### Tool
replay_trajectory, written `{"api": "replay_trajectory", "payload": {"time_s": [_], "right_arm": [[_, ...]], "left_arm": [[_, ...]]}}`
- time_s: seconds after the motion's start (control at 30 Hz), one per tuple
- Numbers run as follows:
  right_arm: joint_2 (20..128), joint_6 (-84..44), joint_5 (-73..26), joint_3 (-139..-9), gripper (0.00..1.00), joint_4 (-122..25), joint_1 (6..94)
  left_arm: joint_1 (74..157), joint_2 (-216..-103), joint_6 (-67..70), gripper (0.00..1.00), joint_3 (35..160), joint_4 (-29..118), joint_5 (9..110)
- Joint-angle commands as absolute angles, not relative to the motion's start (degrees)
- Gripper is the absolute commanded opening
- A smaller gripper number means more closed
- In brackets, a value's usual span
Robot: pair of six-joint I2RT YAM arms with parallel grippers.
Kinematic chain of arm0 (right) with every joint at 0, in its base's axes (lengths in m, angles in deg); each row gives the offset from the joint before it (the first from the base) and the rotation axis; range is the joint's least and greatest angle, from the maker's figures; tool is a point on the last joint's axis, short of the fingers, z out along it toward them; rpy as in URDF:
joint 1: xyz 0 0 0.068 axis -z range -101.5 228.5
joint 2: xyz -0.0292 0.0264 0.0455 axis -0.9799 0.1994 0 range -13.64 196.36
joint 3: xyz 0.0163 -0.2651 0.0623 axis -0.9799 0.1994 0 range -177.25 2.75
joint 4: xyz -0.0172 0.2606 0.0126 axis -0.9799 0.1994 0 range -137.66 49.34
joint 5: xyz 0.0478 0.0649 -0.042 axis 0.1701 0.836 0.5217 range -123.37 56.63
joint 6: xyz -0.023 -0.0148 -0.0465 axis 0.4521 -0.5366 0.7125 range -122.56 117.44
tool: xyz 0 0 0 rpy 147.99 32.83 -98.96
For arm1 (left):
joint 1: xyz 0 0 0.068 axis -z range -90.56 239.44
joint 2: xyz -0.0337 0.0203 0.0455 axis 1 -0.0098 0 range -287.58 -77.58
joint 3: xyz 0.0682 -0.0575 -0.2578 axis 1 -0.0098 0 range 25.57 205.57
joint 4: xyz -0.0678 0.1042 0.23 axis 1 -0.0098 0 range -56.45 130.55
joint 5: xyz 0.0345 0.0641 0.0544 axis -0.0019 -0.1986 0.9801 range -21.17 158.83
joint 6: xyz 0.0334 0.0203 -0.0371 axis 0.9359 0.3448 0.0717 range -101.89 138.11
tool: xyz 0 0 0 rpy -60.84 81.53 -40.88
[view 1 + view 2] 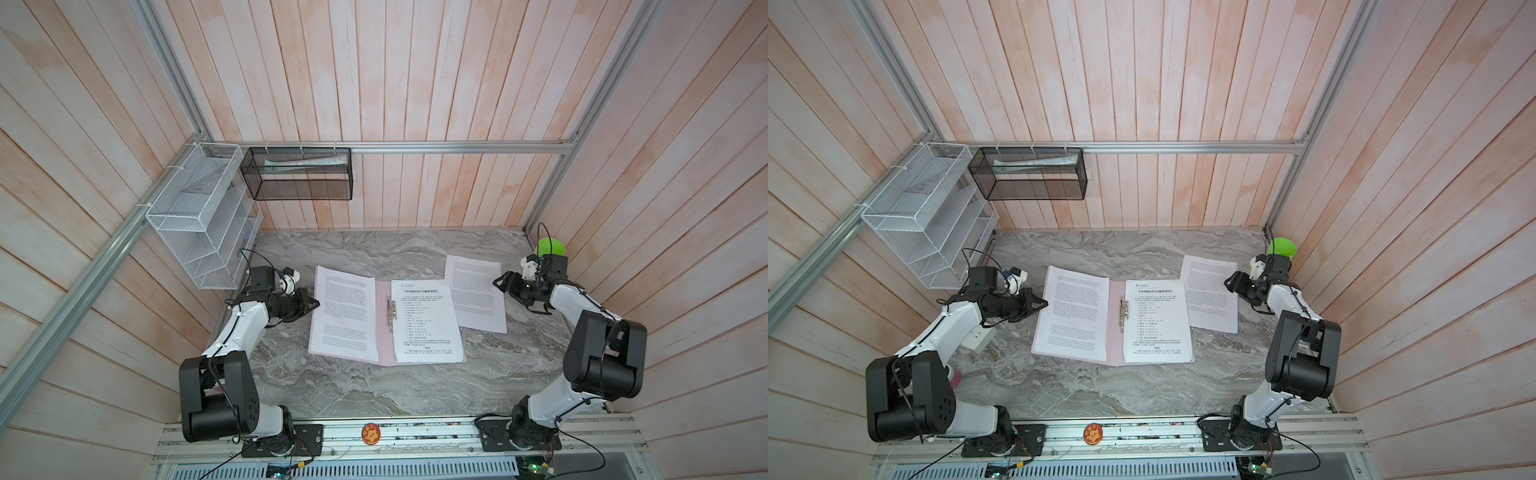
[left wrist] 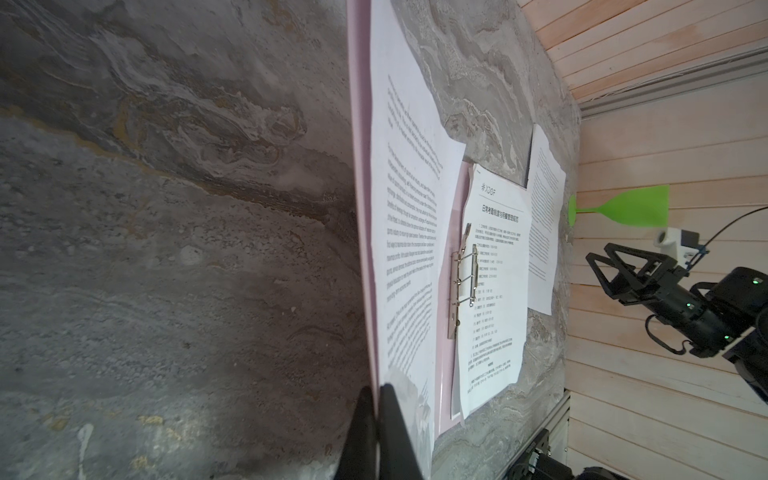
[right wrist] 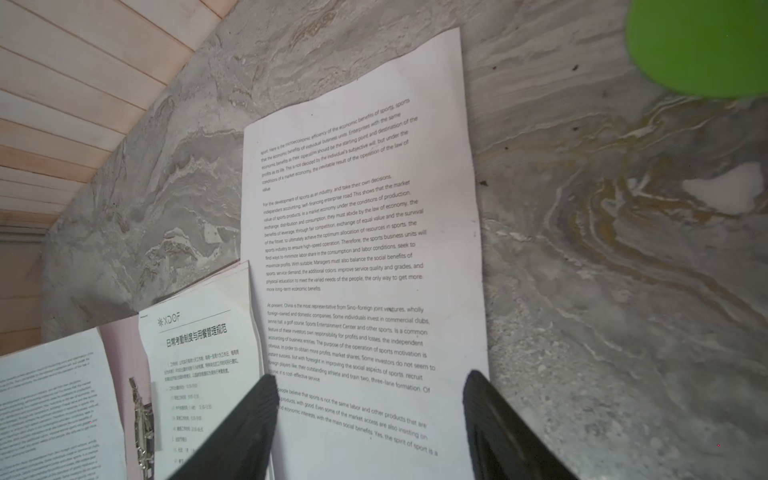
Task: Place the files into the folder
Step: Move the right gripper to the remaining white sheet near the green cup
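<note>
The pale pink folder (image 1: 384,332) (image 1: 1115,332) lies open mid-table, its silver clip (image 1: 390,311) along the spine. One of the files (image 1: 345,316) (image 2: 407,208) rests on its left cover. A headed file (image 1: 428,320) (image 3: 199,353) lies on its right half. A third file (image 1: 476,295) (image 3: 357,208) lies loose on the table just right of the folder. My left gripper (image 1: 316,303) (image 2: 376,390) is shut on the left cover's outer edge, pinching the sheet with it. My right gripper (image 1: 500,289) (image 3: 372,378) hangs open over the loose file's right edge.
A white wire mesh rack (image 1: 195,224) and a black mesh basket (image 1: 297,174) hang on the back-left walls. A green plastic cup (image 1: 550,247) (image 3: 702,45) stands in the back right corner behind my right wrist. Wooden walls close in three sides.
</note>
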State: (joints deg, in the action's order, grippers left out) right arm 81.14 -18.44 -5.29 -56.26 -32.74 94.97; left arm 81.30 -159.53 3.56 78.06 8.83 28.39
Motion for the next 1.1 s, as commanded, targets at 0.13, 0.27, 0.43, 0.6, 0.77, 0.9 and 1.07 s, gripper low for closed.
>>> {"api": "replay_trajectory", "payload": {"time_s": [0.13, 0.27, 0.43, 0.6, 0.77, 0.9, 1.07], "right_arm": [[86.18, -20.29, 2.66, -54.23, 0.62, -38.05, 102.44], [88.04, -20.89, 4.92, -53.67, 0.56, -38.74, 103.89], [88.31, -21.37, 6.91, -51.87, 0.54, -39.58, 104.74], [88.75, -22.73, 8.89, -50.10, 0.53, -40.44, 104.58], [88.48, -22.76, 8.39, -49.40, 0.53, -40.19, 103.92], [89.83, -22.86, 9.91, -48.76, 0.53, -41.12, 104.06], [91.84, -21.97, 10.83, -49.15, 0.52, -41.07, 103.45]], "left_arm": [[81.26, -159.99, 4.99, 0.00, 78.91, 8.30, 28.23], [81.29, -160.14, 4.97, 0.00, 78.82, 8.35, 28.14], [81.27, -160.61, 4.91, 0.00, 78.81, 8.38, 27.80], [81.27, -160.38, 4.67, 0.00, 78.66, 8.67, 27.45], [81.26, -160.45, 4.52, 0.00, 78.55, 8.91, 27.36], [81.26, -160.29, 4.50, 0.00, 78.48, 8.94, 27.26], [81.27, -160.45, 4.53, 0.00, 78.41, 8.95, 27.17]]}}
